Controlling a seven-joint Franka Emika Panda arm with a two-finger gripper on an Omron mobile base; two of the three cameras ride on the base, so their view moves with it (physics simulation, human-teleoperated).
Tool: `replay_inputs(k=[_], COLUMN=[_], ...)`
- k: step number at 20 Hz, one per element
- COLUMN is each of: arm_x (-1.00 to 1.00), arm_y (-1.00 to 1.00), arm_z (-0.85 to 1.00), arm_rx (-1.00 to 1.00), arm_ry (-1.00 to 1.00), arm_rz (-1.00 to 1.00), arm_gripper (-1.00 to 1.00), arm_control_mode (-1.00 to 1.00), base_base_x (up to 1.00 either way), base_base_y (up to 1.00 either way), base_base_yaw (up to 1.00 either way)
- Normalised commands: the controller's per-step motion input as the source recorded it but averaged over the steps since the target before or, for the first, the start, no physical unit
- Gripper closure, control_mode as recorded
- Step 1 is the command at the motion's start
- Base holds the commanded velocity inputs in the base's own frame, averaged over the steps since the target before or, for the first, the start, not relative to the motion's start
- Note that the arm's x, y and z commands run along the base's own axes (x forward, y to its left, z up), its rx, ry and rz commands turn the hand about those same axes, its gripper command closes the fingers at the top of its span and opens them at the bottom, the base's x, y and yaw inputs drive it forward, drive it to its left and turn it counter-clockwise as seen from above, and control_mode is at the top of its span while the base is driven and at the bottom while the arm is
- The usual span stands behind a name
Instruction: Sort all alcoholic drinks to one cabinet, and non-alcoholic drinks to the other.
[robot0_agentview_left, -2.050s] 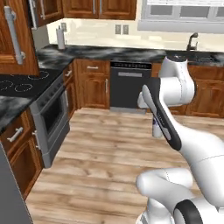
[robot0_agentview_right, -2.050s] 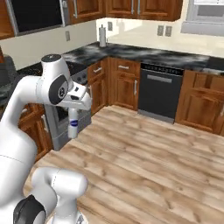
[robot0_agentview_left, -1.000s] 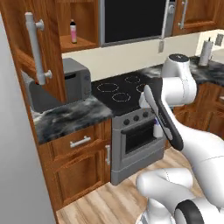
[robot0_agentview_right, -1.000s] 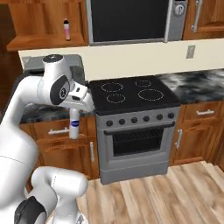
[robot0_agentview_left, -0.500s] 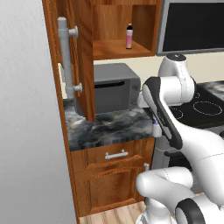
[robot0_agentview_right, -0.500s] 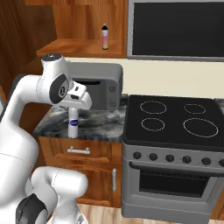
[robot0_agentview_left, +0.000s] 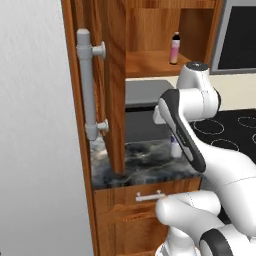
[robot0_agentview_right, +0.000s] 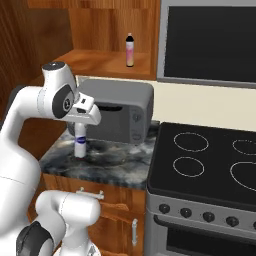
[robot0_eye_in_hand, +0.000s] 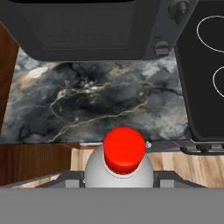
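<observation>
From the left base view, the tall reddish-brown wooden cabinet (robot0_agentview_left: 112, 75) is seen with its door open, a slim pink bottle (robot0_agentview_left: 175, 48) already shelved above the gripper (robot0_agentview_left: 175, 142).

In the right base view, a white, red-capped bottle (robot0_agentview_right: 79, 141) is clamped in the gripper, beside the grey microwave (robot0_agentview_right: 117, 110).

In the hand view, it is held just in front of the marble counter (robot0_eye_in_hand: 87, 100); shelving it appears to remain.

Red-capped white bottle (robot0_eye_in_hand: 123, 164), reddish-brown wooden cabinet (robot0_agentview_left: 116, 75), dark veined marble counter (robot0_eye_in_hand: 87, 105), pink shelf bottle (robot0_agentview_right: 130, 50).
</observation>
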Motion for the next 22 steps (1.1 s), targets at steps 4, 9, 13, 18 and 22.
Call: replay_inputs(k=[4,9,13,18,22], arm_x=[0.00,0.00,0.00,0.00,0.00], arm_y=[0.00,0.00,0.00,0.00,-0.02], arm_z=[0.00,0.00,0.00,0.00,0.01], arm_rx=[0.00,0.00,0.00,0.00,0.00], arm_ry=[0.00,0.00,0.00,0.00,-0.02], arm_rz=[0.00,0.00,0.00,0.00,0.01], arm_gripper=[1.00,1.00,1.00,1.00,1.00], arm_control_mode=[1.00,1.00,1.00,1.00,-1.00], base_base_x=[0.48,0.33,0.30,0.31,0.07], base_base_y=[-0.15,-0.20,-0.24,-0.23,-0.08], base_base_yaw=[0.13,0.11,0.08,0.04,0.00])
